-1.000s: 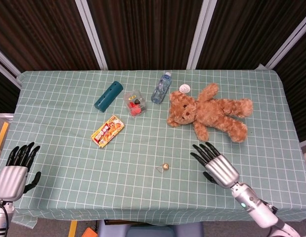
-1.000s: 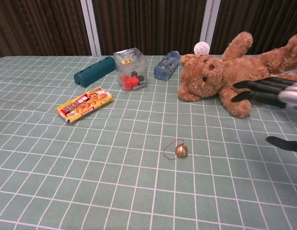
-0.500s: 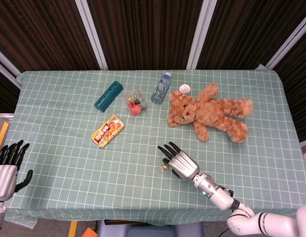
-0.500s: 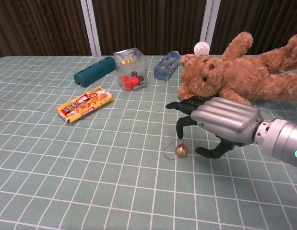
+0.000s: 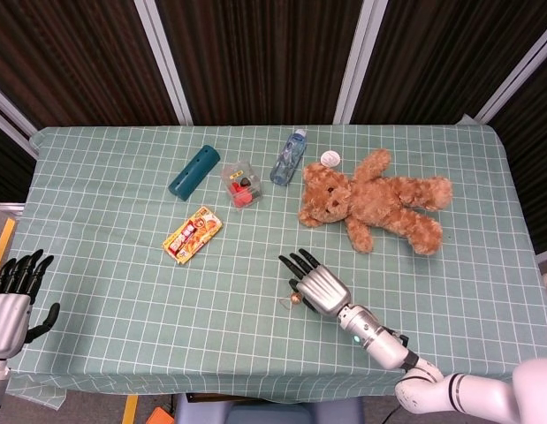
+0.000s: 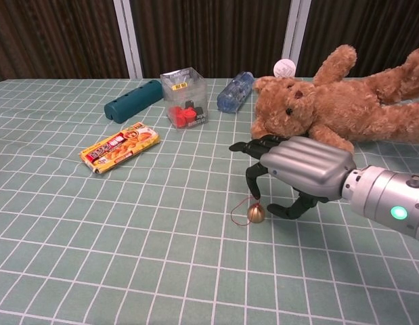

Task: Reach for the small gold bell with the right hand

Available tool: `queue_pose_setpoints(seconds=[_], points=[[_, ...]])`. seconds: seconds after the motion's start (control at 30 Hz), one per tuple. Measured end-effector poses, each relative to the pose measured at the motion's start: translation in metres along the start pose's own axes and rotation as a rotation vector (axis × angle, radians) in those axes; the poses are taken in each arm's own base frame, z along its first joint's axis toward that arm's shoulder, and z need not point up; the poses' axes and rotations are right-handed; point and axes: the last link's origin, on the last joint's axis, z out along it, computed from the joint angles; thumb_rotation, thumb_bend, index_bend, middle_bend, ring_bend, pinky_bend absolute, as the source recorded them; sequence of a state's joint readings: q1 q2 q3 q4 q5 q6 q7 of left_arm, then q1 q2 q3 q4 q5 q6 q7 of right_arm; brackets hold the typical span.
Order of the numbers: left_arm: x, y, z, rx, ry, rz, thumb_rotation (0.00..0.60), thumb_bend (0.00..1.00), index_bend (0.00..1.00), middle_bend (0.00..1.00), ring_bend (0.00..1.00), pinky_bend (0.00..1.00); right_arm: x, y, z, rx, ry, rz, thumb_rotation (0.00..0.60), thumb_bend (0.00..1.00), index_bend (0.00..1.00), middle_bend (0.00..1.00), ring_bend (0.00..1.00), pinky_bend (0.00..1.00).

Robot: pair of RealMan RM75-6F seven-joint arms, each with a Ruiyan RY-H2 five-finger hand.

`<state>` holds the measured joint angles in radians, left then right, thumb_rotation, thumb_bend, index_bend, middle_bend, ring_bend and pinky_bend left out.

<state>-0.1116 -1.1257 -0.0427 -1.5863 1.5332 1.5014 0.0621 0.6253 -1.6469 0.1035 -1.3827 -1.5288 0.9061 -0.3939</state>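
Dark slatted panels with pale uprights stand behind the desk (image 5: 96,265), which is covered by a green cloth with a white grid.

Task item: the bell (image 6: 256,213) is small and gold, with a thin red loop attached. It rests on the cloth near the front centre of the desk, well apart from the other items.

Right hand (image 6: 300,172): positioned just over and beside the bell, palm down. Its fingers (image 6: 252,183) are spread and curve downward, with one dark fingertip at the top of the bell; whether it actually touches cannot be told. The thumb reaches in low on the other side of the bell. Nothing is held.

Left hand (image 5: 15,296): located at the desk's front left edge, fingers apart and extended, holding nothing.

Other items, toward the rear of the desk:
- Teddy (image 5: 379,199), lying flat behind the right hand.
- White disc (image 5: 330,159), just beside the teddy's head.
- Bottle (image 5: 288,157), lying on its side.
- Clear box (image 5: 239,184) with red contents.
- Teal tube (image 5: 193,171), lying flat.
- Snack pack (image 5: 192,234), in front of the tube.
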Motion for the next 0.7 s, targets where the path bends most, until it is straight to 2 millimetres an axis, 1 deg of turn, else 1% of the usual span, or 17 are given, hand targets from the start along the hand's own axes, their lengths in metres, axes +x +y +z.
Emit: queue_pose_setpoints(seconds=[0.17,0.7], points=[[-0.0015,-0.0008,0.0021,0.005,-0.009,0.002,0.6,0.41,0.0,0.0,0.0,0.03,-0.0014,-0.0013,0.0028,0.003,-0.002,0.007,0.6,0.46,0.61,0.0,0.0,0.0],[-0.0028,-0.0002,0.002,-0.002,-0.016,0.009,0.6,0.41,0.0,0.0,0.0,0.03,-0.0024,-0.0041,0.0061,0.002,0.004,0.01,0.6,0.46,0.66,0.03,0.0,0.0]])
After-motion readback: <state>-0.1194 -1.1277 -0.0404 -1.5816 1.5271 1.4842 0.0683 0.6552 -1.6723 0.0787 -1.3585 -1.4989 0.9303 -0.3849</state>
